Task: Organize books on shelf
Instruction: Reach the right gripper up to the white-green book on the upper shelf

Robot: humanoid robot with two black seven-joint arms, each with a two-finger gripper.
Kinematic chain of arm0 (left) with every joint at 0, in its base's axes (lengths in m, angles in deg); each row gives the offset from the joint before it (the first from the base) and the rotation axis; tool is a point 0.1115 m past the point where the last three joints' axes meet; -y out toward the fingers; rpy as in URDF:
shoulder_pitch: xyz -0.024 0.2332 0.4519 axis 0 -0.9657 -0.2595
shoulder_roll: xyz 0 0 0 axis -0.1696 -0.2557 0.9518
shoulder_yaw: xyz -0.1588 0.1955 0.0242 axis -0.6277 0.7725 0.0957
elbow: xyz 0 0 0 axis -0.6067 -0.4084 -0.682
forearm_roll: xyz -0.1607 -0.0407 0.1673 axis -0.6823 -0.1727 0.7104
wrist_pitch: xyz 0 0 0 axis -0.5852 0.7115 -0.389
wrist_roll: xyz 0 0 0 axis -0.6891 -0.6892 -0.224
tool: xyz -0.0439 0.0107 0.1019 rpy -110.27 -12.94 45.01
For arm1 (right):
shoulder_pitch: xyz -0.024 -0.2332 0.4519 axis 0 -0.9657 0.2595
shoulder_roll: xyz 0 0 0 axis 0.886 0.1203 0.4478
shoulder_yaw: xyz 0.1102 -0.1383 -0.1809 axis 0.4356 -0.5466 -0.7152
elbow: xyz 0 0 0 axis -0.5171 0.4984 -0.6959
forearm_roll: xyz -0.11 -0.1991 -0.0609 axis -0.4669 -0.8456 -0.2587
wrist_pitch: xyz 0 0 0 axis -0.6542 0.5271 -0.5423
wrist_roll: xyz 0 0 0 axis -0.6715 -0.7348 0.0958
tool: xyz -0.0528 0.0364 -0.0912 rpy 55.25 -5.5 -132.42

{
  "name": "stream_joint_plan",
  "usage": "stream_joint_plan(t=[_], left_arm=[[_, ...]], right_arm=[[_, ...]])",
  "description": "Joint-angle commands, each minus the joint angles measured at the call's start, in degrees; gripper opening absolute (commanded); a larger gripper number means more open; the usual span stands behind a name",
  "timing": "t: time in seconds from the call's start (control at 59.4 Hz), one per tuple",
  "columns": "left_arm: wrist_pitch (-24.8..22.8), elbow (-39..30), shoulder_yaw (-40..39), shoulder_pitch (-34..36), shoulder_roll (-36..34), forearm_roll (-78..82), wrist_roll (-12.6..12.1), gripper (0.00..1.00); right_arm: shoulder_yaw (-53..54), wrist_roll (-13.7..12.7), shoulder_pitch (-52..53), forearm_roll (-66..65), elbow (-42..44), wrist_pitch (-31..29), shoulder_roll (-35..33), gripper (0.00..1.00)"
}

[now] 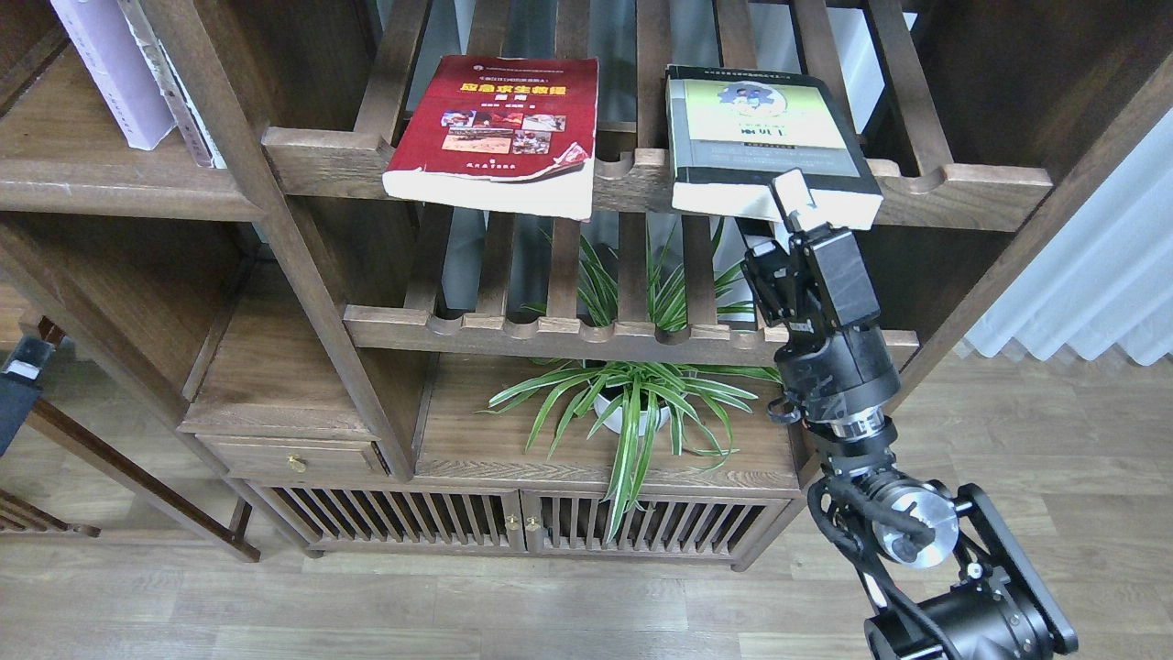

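Right gripper (779, 206) at front edge of yellow-green book (765, 137), one finger above; clamped or apart, cannot tell. Risk: book tipping off slatted rack (962, 188).

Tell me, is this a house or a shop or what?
Probably a home living room or study, though I can't be sure. There's a dark wooden bookcase holding books like the red book, a potted plant on a lower ledge, white curtains and a wooden floor.
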Motion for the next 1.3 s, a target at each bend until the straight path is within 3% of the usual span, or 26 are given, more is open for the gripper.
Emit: stream_joint_plan(t=[0.0,0.774,1.161,1.211,1.279], left_arm=[[0.00,0.00,0.02,0.05,0.00,0.00,0.00,0.99],[0.00,0.00,-0.07,0.05,-0.09,0.00,0.00,0.99],[0.00,0.00,-0.16,-0.03,-0.18,0.00,0.00,0.99],[0.00,0.00,-0.25,-0.03,-0.18,0.00,0.00,0.99],[0.00,0.00,-0.25,-0.03,-0.18,0.00,0.00,0.99]], right_arm=[[0.41,0.07,1.16,0.29,0.09,-0.01,0.00,0.96],[0.15,-0.10,1.25,0.20,1.41,-0.01,-3.60,0.97],[0.59,-0.10,3.80,0.29,2.02,5.40,-3.60,0.96],[0.76,-0.10,4.15,0.29,2.11,6.28,-3.60,0.95],[0.94,-0.10,4.24,0.29,2.20,7.16,-3.78,0.84]])
